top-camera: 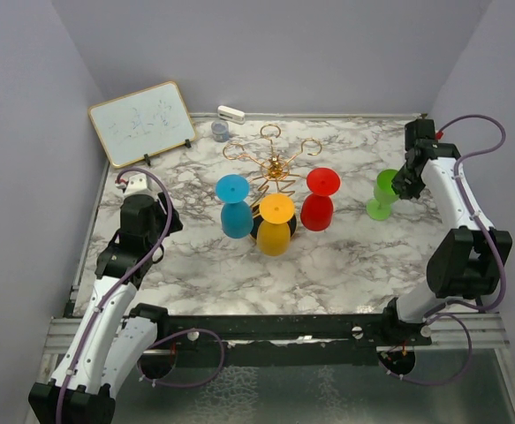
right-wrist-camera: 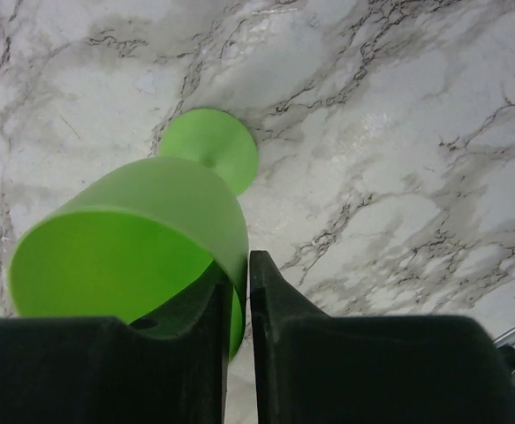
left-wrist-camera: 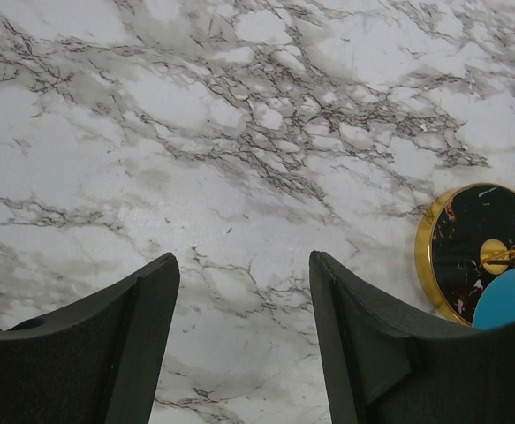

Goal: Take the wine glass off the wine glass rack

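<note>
The gold wire rack (top-camera: 276, 165) stands mid-table on a round black base (left-wrist-camera: 487, 247). A blue glass (top-camera: 234, 207), a yellow glass (top-camera: 276, 224) and a red glass (top-camera: 319, 199) hang upside down from its arms. My right gripper (top-camera: 405, 181) is shut on the rim of a green wine glass (top-camera: 383, 193), which stands upright with its foot on the table right of the rack; one finger is inside the bowl (right-wrist-camera: 133, 256), one outside. My left gripper (top-camera: 147, 205) is open and empty over bare marble left of the rack (left-wrist-camera: 244, 274).
A small whiteboard (top-camera: 142, 122) leans at the back left. A white eraser (top-camera: 230, 113) and a small grey cup (top-camera: 219, 131) sit at the back edge. The table has walls on three sides.
</note>
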Action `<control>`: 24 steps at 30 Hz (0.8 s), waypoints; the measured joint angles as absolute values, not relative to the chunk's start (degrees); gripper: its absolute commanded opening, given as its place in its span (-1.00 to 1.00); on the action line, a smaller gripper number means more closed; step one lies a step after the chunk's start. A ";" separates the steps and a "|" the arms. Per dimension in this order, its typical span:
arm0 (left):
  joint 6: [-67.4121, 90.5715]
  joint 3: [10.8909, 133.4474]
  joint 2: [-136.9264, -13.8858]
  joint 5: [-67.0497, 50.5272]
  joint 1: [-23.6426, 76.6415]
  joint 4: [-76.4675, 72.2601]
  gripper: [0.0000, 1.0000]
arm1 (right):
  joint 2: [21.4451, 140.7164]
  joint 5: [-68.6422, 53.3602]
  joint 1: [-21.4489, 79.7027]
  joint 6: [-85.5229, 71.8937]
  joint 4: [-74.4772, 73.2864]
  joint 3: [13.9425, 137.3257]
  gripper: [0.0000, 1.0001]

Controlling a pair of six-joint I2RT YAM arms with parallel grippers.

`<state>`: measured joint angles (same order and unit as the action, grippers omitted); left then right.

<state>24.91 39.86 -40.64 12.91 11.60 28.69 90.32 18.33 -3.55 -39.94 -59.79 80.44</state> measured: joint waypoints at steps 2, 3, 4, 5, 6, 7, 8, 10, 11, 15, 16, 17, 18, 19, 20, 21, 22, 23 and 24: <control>24.91 39.86 -40.66 12.69 11.60 28.71 0.26 | 90.32 18.31 -3.55 -40.34 -59.72 80.27 -0.35; 24.91 39.86 -40.66 12.62 11.60 28.71 0.26 | 90.32 18.31 -3.55 -40.47 -59.57 80.27 -0.13; 24.91 39.86 -40.66 12.49 11.60 28.71 0.26 | 90.32 18.35 -3.55 -40.49 -59.48 80.27 0.01; 24.91 39.86 -40.66 12.45 11.60 28.71 0.26 | 90.32 18.35 -3.55 -40.71 -59.44 80.27 0.11; 24.91 39.86 -40.66 12.40 11.60 28.73 0.26 | 90.30 18.33 -3.55 -40.95 -59.35 80.27 0.20; 24.91 39.86 -40.66 12.36 11.60 28.73 0.26 | 90.24 18.37 -3.55 -40.91 -59.35 80.27 0.27; 24.91 39.86 -40.66 12.27 11.60 28.75 0.26 | 90.04 18.35 -3.55 -40.95 -59.35 80.27 0.34; 24.91 39.86 -40.66 12.21 11.60 28.75 0.27 | 89.27 18.35 -3.55 -41.06 -59.42 80.27 0.45; 24.91 39.86 -40.66 12.21 11.60 28.77 0.27 | 88.27 18.24 -3.55 -41.04 -59.48 80.29 0.48; 24.93 39.86 -40.64 12.14 11.60 28.77 0.27 | 83.31 15.35 -3.55 -39.18 -59.70 81.67 0.56; 24.93 39.86 -40.64 12.12 11.60 28.80 0.27 | 81.80 14.13 -3.55 -38.59 -59.42 82.04 0.60; 24.93 39.86 -40.62 12.10 11.60 28.80 0.27 | 79.35 12.29 -3.55 -37.74 -58.65 82.17 0.63; 24.93 39.86 -40.60 12.05 11.60 28.80 0.27 | 77.36 10.72 -3.55 -37.19 -58.13 82.17 0.64; 24.93 39.86 -40.58 12.03 11.60 28.80 0.27 | 74.00 8.08 -3.55 -36.51 -57.25 82.11 0.64; 24.93 39.83 -40.53 12.03 11.60 28.80 0.27 | 71.81 5.91 -3.55 -36.01 -56.47 82.00 0.64; 24.93 39.83 -40.49 12.01 11.60 28.80 0.27 | 69.58 3.38 -3.55 -35.55 -55.72 81.87 0.60; 24.95 39.83 -40.42 11.99 11.60 28.80 0.27 | 66.19 -1.52 -3.55 -34.96 -54.28 81.47 0.56; 24.95 39.83 -40.40 11.97 11.60 28.80 0.27 | 63.99 -4.91 -3.55 -34.65 -53.30 81.14 0.50; 24.95 39.83 -40.38 11.94 11.60 28.80 0.27 | 62.33 -8.71 -3.55 -34.48 -52.25 80.64 0.47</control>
<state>24.95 39.83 -40.38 11.94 11.60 28.80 62.33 -8.71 -3.55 -34.48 -52.25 80.64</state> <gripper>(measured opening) 0.632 0.800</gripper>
